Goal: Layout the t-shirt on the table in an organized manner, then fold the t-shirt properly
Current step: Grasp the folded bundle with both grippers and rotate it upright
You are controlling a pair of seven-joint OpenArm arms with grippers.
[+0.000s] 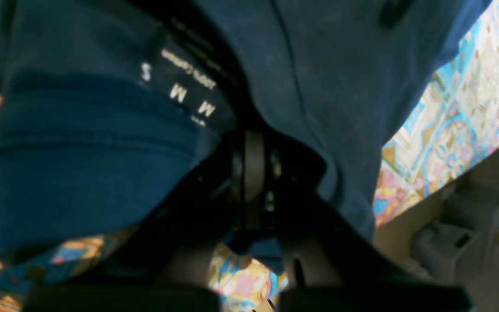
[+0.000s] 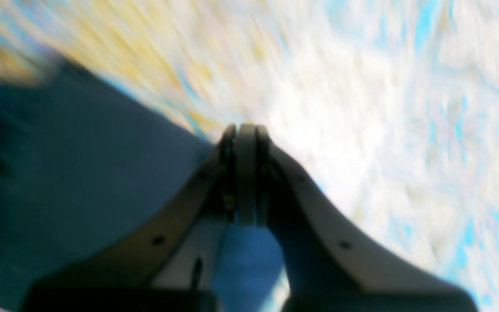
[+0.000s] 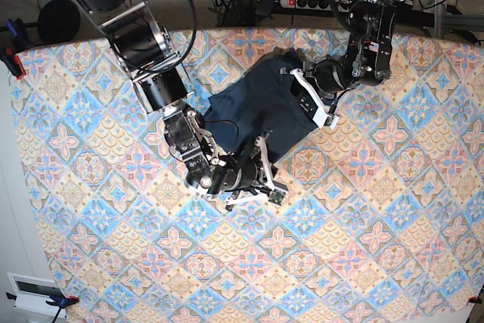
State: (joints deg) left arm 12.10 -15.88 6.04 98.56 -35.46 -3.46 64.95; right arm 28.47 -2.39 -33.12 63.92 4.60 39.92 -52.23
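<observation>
The t-shirt (image 3: 253,111), a soft dark navy cotton with a ribbed collar and white size print inside the neck, lies bunched between both grippers on the table (image 3: 378,209) with its pastel diamond tile cloth. The left gripper (image 1: 253,167) is clamped on fabric just below the label. The right gripper (image 2: 245,173) pinches a fold, the cloth spreading to its left.

The right gripper (image 2: 246,173) has its jaws pressed together on a fold of the shirt (image 2: 80,182) (dark blue, blurred), above the pale patterned table (image 2: 383,108).
</observation>
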